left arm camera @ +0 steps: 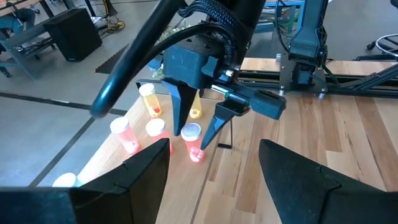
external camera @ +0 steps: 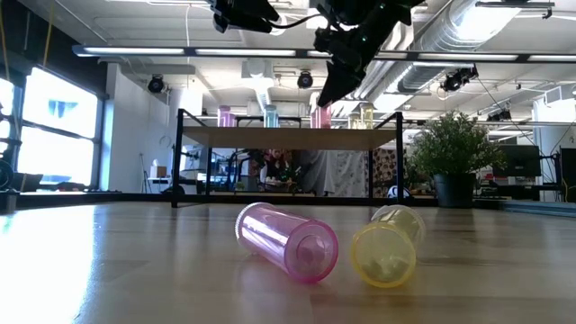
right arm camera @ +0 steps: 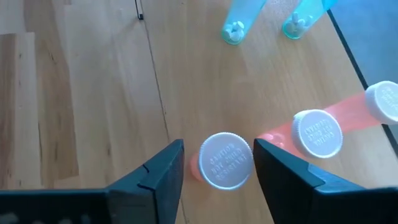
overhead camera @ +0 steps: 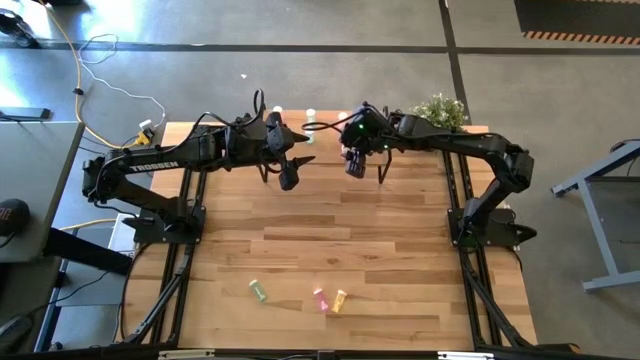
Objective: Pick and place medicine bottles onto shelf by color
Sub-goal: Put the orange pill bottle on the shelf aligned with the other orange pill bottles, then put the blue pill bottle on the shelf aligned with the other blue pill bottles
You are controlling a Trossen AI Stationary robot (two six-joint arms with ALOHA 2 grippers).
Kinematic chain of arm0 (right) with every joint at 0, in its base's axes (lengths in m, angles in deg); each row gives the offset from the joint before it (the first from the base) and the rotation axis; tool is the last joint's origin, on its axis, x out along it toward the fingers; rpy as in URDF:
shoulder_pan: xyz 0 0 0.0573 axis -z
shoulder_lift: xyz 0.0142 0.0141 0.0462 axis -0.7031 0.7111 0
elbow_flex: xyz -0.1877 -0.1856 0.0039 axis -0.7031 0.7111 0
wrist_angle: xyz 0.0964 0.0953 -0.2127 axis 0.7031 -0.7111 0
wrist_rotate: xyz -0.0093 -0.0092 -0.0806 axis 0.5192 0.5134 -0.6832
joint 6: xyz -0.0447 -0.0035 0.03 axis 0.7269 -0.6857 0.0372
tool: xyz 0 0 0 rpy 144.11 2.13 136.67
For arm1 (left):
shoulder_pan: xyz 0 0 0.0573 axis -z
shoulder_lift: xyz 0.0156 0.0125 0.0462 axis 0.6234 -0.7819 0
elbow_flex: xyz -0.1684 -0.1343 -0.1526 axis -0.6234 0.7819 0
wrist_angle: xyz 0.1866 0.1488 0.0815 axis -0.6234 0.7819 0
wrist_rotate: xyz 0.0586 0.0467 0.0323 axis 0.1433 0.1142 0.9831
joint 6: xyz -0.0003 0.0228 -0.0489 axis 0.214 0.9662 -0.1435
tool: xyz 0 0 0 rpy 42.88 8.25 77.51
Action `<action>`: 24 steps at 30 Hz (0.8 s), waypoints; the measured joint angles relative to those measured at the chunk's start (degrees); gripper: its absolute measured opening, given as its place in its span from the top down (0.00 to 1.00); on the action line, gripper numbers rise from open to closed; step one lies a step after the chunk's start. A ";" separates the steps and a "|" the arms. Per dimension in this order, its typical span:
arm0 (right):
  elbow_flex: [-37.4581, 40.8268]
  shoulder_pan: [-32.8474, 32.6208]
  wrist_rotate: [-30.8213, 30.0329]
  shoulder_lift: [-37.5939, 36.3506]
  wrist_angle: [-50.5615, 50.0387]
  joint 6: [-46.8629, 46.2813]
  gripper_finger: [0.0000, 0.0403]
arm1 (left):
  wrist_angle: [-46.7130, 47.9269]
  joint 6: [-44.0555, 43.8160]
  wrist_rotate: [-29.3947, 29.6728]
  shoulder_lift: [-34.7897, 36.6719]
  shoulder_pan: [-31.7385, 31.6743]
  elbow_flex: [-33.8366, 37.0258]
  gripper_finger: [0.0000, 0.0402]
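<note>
Red bottle (right arm camera: 225,160) stands upright on the shelf (right arm camera: 93,93), directly below the right gripper (right arm camera: 217,163), whose parted fingers straddle its cap without gripping.

Third red bottle (right arm camera: 387,102) cut off by frame edge.

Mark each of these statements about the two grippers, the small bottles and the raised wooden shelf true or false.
1. The right gripper stands open around an upright red-orange white-capped bottle on the light-wood shelf on black legs. True.
2. The left gripper holds a bottle. False: it is open and empty, beside the right one.
3. A pink transparent bottle and a yellow transparent bottle lie on their sides on the wood-plank tabletop. True.
4. Every bottle is already on the shelf. False: the high view shows three left on the tabletop, a green bottle among them.
</note>
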 joint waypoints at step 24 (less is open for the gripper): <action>-6.54 -0.91 1.30 -2.47 -0.81 -0.63 0.55 | 10.68 -12.12 -0.13 0.00 0.19 -0.02 0.41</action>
